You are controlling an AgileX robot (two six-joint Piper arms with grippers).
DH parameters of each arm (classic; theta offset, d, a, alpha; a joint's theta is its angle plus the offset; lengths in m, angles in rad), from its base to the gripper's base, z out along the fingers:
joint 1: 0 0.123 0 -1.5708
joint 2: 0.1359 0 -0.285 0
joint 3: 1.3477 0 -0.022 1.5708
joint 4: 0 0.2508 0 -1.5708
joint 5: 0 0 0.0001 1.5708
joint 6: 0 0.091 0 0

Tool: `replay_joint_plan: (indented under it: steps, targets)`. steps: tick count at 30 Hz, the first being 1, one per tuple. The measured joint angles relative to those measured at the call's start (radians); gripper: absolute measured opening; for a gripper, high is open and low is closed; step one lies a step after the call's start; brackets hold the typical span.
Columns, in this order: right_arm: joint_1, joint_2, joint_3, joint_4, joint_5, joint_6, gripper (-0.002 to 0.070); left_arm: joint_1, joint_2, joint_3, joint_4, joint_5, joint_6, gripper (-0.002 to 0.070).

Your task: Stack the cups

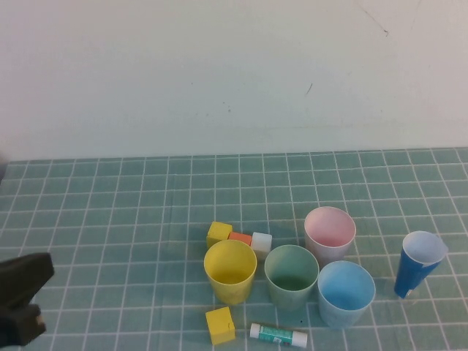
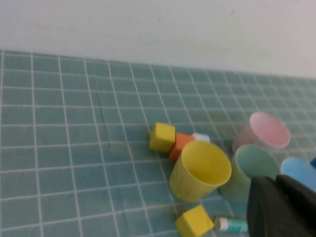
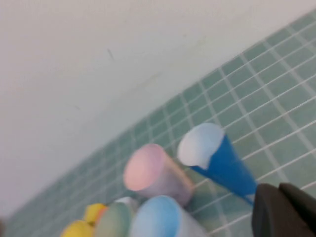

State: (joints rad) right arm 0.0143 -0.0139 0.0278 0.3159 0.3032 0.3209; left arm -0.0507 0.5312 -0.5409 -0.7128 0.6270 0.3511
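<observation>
Four cups stand upright and apart in a cluster at the front of the table: yellow [image 1: 230,270], green [image 1: 292,276], pink [image 1: 330,232] and light blue [image 1: 346,292]. None sits inside another. My left gripper [image 1: 33,281] hangs at the front left, well away from them. In the left wrist view it [image 2: 276,183] is shut and empty, with the yellow cup [image 2: 200,170] and green cup [image 2: 252,168] ahead of it. My right gripper [image 3: 279,190] is out of the high view. It is shut and empty, in the air short of the cups, with the dark-blue cup nearest ahead of it.
A taller dark-blue cup [image 1: 420,263] with a white inside stands to the right of the cluster. Two yellow cubes [image 1: 219,233] [image 1: 220,325], an orange block [image 1: 240,238], a white block [image 1: 262,243] and a glue stick [image 1: 278,336] lie around the yellow cup.
</observation>
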Motion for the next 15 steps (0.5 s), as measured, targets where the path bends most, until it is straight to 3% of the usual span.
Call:
replay_joint_plan:
  steps: [4, 11, 15]
  targets:
    - [0.0, 0.0, 0.0, 0.157, -0.012, 0.041, -0.0003, -0.047, 0.177, -0.121, 0.127, 0.085, 0.029, -0.0003]
    - [0.0, 0.0, 0.0, 0.161, -0.047, -0.095, -0.0003, -0.179, 0.434, -0.286, 0.34, 0.165, -0.005, -0.0003]
    - [0.0, 0.0, 0.0, 0.159, -0.038, -0.138, -0.0003, -0.292, 0.584, -0.391, 0.446, 0.192, -0.079, -0.0003]
